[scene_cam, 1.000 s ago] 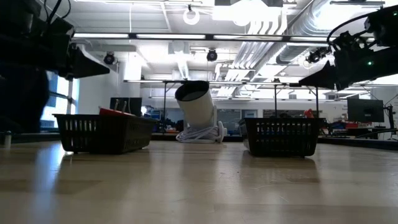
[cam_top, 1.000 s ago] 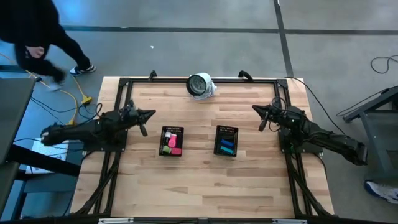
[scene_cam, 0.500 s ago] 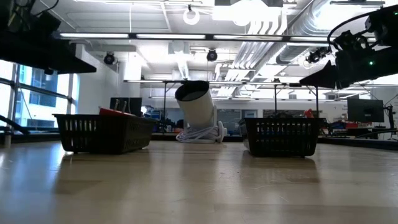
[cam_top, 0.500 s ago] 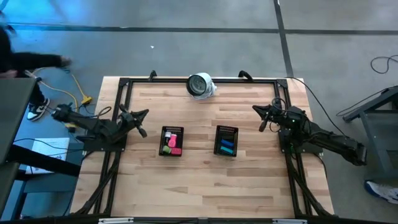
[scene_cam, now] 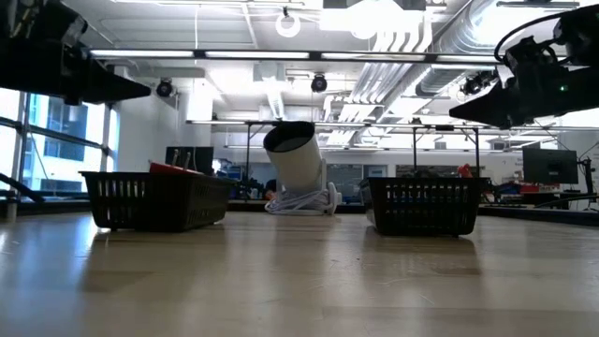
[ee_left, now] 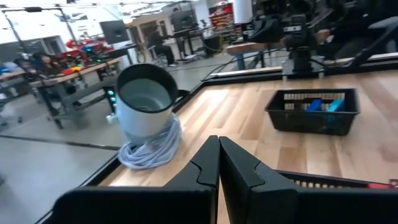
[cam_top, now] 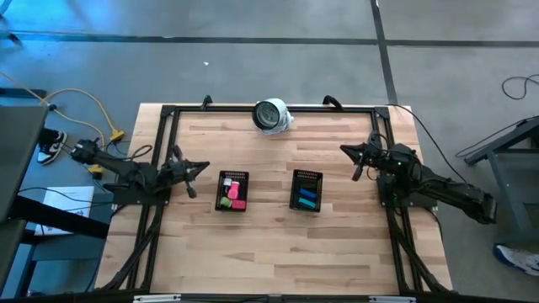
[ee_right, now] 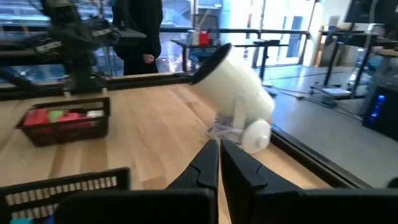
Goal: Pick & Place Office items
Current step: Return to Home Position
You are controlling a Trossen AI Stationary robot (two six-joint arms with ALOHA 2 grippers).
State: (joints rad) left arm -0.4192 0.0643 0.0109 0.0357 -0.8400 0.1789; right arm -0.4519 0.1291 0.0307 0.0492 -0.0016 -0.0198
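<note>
The office items lie in two black mesh trays mid-table. Red, pink and green pieces (cam_top: 232, 196) rest in the left tray (cam_top: 232, 176), also seen in the right wrist view (ee_right: 62, 116). Blue and teal pieces (cam_top: 307, 199) rest in the right tray (cam_top: 306, 175) and show in the left wrist view (ee_left: 323, 105). No dark brown piece shows. My left gripper (cam_top: 205, 165) (ee_left: 219, 149) hovers shut, left of the left tray. My right gripper (cam_top: 343, 149) (ee_right: 219, 152) hovers shut, right of the right tray. Both are above the table and hold nothing.
A white round object with a dark face (cam_top: 271, 115) sits on a coil of white cable at the table's far edge, between the trays. A black frame (cam_top: 168, 118) runs around the table. Bare wood (cam_top: 269, 252) spreads toward the near edge. A person (ee_right: 137, 25) stands beyond the table.
My left gripper has shifted slightly toward the near edge, still shut. A person beside the table's far left corner has walked mostly out of the high view. The trays and pieces have stayed put.
</note>
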